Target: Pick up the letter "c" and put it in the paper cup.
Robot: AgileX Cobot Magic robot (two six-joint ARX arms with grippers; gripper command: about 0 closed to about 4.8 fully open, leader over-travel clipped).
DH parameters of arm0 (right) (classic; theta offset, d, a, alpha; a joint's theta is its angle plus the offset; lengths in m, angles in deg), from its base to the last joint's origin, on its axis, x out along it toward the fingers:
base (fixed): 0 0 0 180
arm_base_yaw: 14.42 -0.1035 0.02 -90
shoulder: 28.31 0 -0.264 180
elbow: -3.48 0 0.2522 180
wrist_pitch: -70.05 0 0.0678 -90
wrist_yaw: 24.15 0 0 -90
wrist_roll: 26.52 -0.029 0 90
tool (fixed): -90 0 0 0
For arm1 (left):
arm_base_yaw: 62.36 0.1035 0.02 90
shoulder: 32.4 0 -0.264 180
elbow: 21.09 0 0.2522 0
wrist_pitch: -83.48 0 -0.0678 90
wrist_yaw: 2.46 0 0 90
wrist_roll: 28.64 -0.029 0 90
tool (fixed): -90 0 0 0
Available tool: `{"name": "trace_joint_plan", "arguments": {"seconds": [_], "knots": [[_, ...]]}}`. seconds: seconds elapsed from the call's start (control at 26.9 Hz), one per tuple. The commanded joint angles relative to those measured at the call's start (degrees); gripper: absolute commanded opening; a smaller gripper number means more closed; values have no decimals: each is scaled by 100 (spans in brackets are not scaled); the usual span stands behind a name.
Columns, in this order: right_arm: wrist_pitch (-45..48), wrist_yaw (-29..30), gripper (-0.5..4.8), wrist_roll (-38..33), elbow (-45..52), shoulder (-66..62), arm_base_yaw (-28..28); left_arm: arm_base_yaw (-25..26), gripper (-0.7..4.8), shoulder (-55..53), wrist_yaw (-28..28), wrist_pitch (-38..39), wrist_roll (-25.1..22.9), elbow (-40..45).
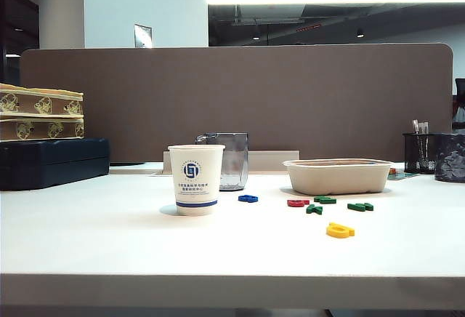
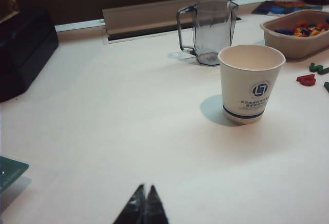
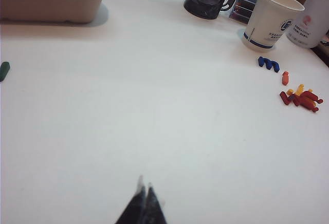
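1. Exterior view shows the paper cup (image 1: 196,179) standing upright on the white table (image 1: 102,237), mouth open. Neither arm appears in this view.
2. The letter "c" (image 1: 297,203) lies flat on the table to the right of the paper cup, well clear of it. It sits past a blue letter (image 1: 248,198) and just short of the green letters (image 1: 325,200). Its shape is too small to read here. In the left wrist view it shows as a small red rounded piece (image 2: 306,79) beyond the paper cup (image 2: 251,84).
3. A grey plastic cup (image 1: 232,160) stands just behind the paper cup, and a beige tray (image 1: 338,176) sits behind and to the right of it.
4. The left gripper (image 2: 145,206) hangs over bare table on the near side of the paper cup, its jaws pinched together on nothing.
5. The right gripper (image 3: 144,206) has its fingertips meeting too, with nothing between them. It is over open table, with the tray (image 3: 51,8) far ahead — the letter "c" is not in that view.
6. My reading is that the pick has not begun and this is the approach step.
7. The next move calls for one gripper to part its jaws and travel to the letter. It must come down squarely on so thin a piece — avoiding the green letters beside it.
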Motion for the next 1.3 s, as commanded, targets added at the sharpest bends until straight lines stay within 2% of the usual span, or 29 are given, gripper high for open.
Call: {"name": "trace_joint_plan", "arguments": {"seconds": [0.04, 0.3, 0.56, 0.67, 1.3], "knots": [[72, -9, 0, -28, 28, 4, -13, 0, -5, -22, 7, 57, 33, -11], [72, -9, 0, -28, 28, 7, -11, 175, -5, -22, 63, 44, 33, -13], [72, -11, 0, -28, 28, 7, -11, 1585, -5, -22, 61, 68, 33, -13], [72, -11, 0, -28, 28, 7, -11, 2022, -5, -22, 63, 92, 33, -13], [72, -9, 0, -28, 28, 7, -11, 3117, -5, -22, 66, 92, 33, -15]]}}
